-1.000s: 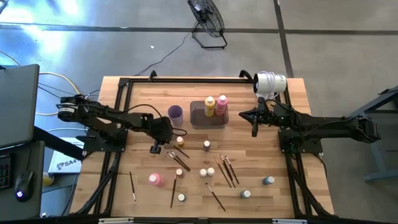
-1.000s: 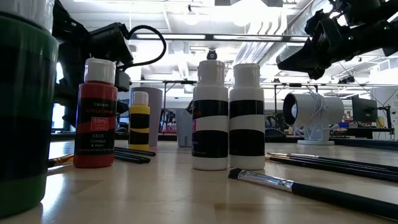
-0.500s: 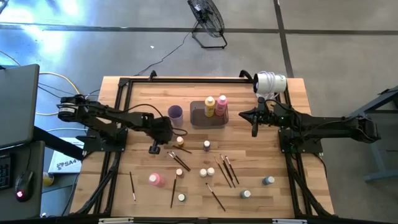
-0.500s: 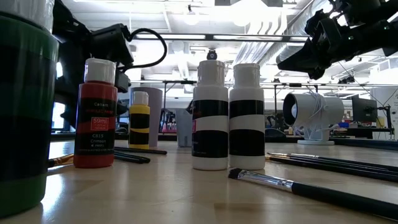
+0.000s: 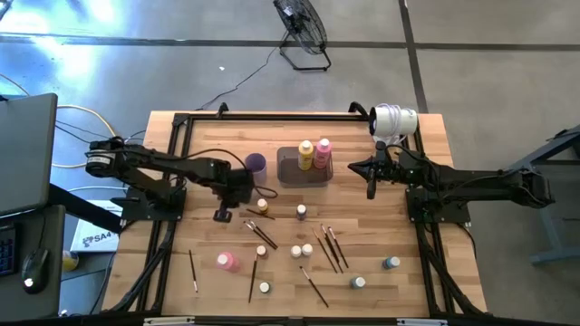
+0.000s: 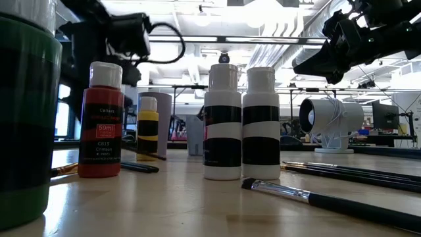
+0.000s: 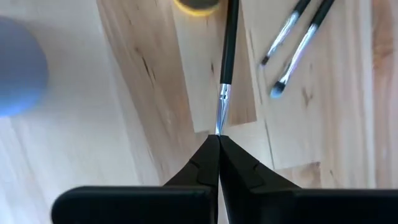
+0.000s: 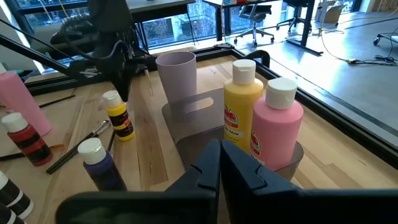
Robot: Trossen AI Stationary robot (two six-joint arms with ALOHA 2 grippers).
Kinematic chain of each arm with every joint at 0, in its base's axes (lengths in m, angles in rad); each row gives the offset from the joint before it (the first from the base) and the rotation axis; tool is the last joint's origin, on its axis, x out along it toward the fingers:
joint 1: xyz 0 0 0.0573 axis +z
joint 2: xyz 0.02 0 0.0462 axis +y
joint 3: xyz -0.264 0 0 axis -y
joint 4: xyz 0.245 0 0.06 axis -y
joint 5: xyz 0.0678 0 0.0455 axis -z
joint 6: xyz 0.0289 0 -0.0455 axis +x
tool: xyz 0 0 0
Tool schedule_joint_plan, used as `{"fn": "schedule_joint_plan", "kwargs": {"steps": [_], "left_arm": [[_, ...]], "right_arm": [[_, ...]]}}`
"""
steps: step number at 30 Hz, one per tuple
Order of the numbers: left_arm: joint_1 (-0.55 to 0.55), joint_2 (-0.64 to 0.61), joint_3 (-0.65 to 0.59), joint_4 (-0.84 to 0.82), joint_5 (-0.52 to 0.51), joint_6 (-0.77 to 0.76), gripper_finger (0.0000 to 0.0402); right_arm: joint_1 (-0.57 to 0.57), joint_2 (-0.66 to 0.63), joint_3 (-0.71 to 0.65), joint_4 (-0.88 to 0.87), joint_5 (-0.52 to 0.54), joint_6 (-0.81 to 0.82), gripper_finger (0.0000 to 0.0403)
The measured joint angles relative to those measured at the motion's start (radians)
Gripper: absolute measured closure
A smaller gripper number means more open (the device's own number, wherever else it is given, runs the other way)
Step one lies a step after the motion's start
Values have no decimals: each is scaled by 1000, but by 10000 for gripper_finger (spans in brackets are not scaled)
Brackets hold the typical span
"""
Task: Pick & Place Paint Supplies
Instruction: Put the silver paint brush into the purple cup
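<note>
My left gripper [image 5: 223, 215] points steeply down left of the table's middle, shut on a thin dark-handled paintbrush [image 7: 229, 56]. The brush runs from the fingertips toward a small yellow bottle [image 5: 263, 206]. Yellow [image 5: 305, 152] and pink [image 5: 323, 150] paint bottles stand in the dark grey tray [image 5: 283, 172]. More brushes [image 5: 331, 246] and small bottles [image 5: 301, 251] lie over the near half of the table. My right gripper [image 5: 370, 192] hangs shut above the table, right of the tray, holding nothing. My left gripper pinches the brush's pale bristle end [image 7: 219, 126] between its two fingertips, only at their free ends. The fingers come from above, slanting down, in line with the brush. The brush slopes down from the fingers, with its dark handle [image 6: 148, 155] low over the table by the yellow bottle.
A purple cup [image 5: 256, 163] stands just left of the tray. A white cylinder [image 5: 394, 119] sits at the far right corner. A pink bottle [image 5: 227, 261] and grey-capped bottles [image 5: 391, 263] stand near the front edge. Black rails [image 5: 181, 127] frame the tabletop.
My left gripper has risen and tipped more steeply downward. The paintbrush's held end has come up off the table with it, so the brush now slants, while its handle end stays low by the yellow bottle.
</note>
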Motion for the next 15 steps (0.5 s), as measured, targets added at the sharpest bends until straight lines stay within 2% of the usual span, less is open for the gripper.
{"fn": "schedule_joint_plan", "kwargs": {"steps": [15], "left_arm": [[0,-1,275,-282,27,4,401]], "right_arm": [[0,0,0,0,0,0,398]]}}
